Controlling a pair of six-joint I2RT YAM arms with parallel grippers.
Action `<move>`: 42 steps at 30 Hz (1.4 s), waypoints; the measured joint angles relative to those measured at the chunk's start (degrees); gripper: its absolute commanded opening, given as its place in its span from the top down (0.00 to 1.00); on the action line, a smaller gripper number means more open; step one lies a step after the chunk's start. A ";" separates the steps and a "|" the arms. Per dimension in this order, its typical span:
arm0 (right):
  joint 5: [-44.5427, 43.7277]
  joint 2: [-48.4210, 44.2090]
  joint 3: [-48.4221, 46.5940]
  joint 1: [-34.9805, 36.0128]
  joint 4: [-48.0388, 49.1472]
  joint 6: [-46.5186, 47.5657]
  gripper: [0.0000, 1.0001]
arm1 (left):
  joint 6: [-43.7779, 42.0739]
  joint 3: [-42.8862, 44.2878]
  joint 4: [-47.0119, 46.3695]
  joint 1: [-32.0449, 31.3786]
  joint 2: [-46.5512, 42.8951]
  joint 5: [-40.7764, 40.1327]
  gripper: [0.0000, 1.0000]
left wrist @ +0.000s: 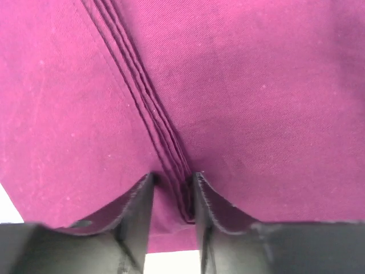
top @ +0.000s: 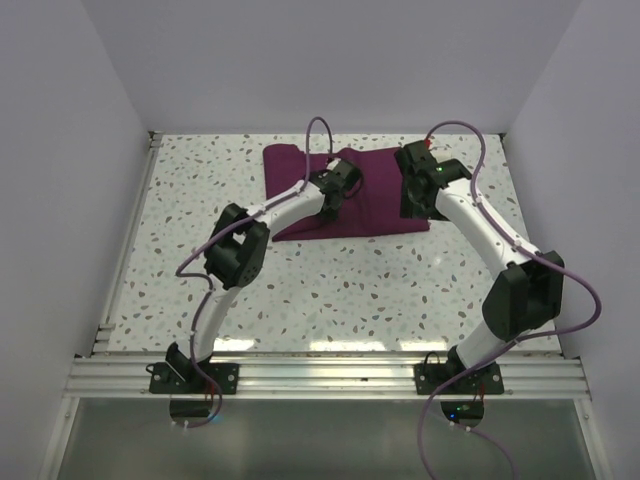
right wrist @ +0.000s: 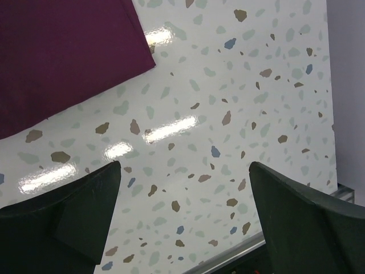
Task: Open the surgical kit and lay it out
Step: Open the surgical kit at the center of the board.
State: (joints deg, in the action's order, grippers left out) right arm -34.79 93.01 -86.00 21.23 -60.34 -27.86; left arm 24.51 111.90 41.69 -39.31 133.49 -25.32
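Observation:
The surgical kit's dark purple-maroon cloth wrap point(top: 385, 205) lies folded at the back middle of the table. My left gripper point(top: 333, 203) is down on its left part. In the left wrist view its jaws point(left wrist: 174, 185) stand narrowly apart, pinching a bunched, layered fold of the cloth point(left wrist: 256, 85). My right gripper point(top: 417, 207) hovers at the wrap's right edge, wide open and empty point(right wrist: 185, 194) over bare table, with a cloth corner point(right wrist: 57, 57) at its upper left. The tray and instruments are hidden.
The speckled terrazzo table point(top: 350, 290) is boxed in by white walls at the left, back and right. An aluminium rail point(top: 330, 372) runs along the near edge by the arm bases. A metal edge strip point(right wrist: 228, 260) shows below the right fingers.

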 measured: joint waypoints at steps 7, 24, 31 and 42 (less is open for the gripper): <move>0.09 1.07 0.20 0.00 -0.20 -0.57 0.02 | 0.33 -1.29 0.76 0.46 -1.53 -1.57 1.00; 7.08 27.82 -35.23 0.00 1.75 3.63 0.02 | 2.08 -35.43 -2.27 33.03 -45.62 -0.55 0.00; 9.03 40.79 -48.72 -0.72 5.95 4.98 0.07 | 2.34 -48.68 -1.51 32.11 -46.86 5.20 0.00; 9.97 50.71 -57.33 -6.97 15.26 4.81 0.35 | 2.45 -51.76 -0.94 32.11 -53.70 9.25 0.01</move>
State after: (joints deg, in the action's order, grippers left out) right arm -24.82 143.72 -143.33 14.26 -45.08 -23.05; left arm 26.96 60.14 40.75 -7.20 79.79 -16.08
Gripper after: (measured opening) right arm 0.675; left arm 0.993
